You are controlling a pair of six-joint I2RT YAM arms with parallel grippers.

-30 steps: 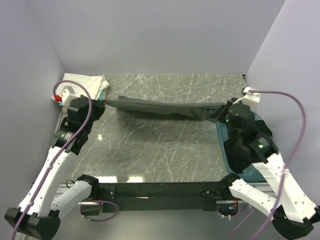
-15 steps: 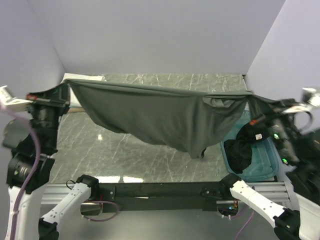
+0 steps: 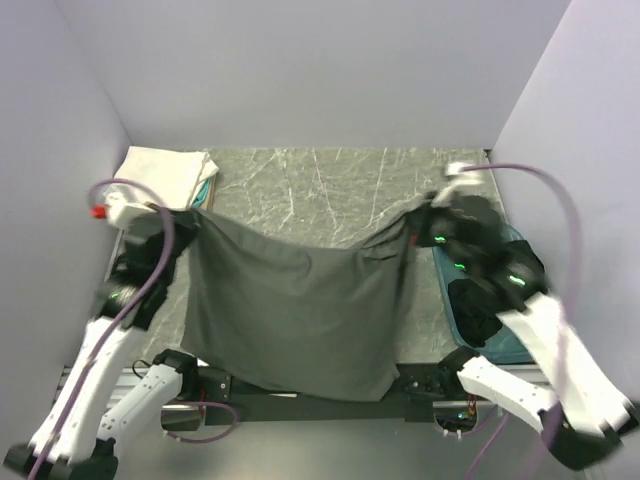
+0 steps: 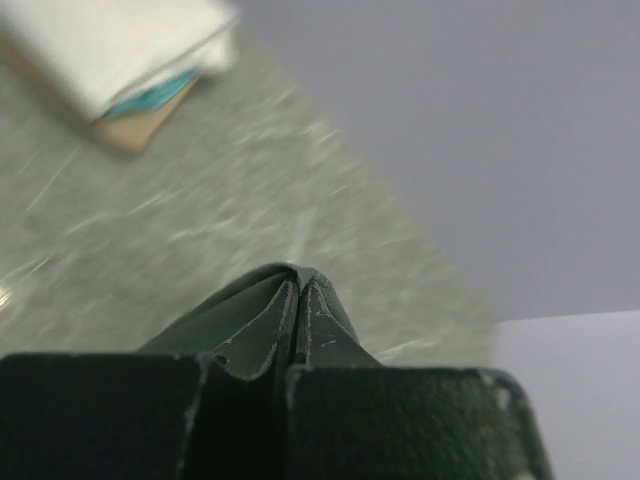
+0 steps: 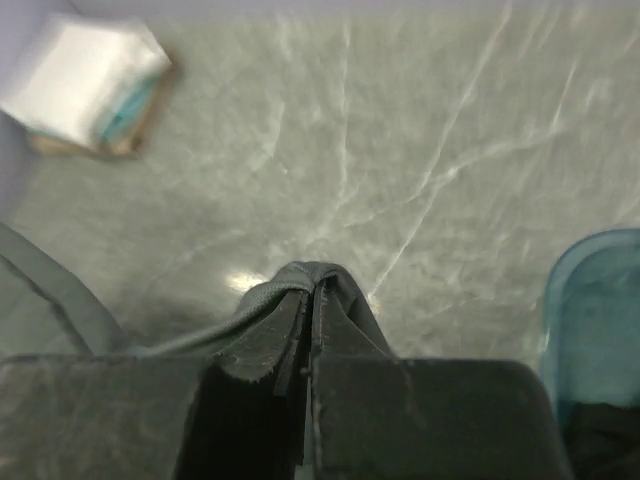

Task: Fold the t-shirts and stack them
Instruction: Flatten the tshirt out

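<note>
I hold grey t-shirt (image 3: 290, 310) spread between left pincer (image 3: 193, 215) and right pincer (image 3: 415, 228), both clamped on corners, to lay flat

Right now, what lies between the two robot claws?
The dark grey t-shirt spans the gap, pinched by the left gripper and the right gripper; the top view shows it.
</note>
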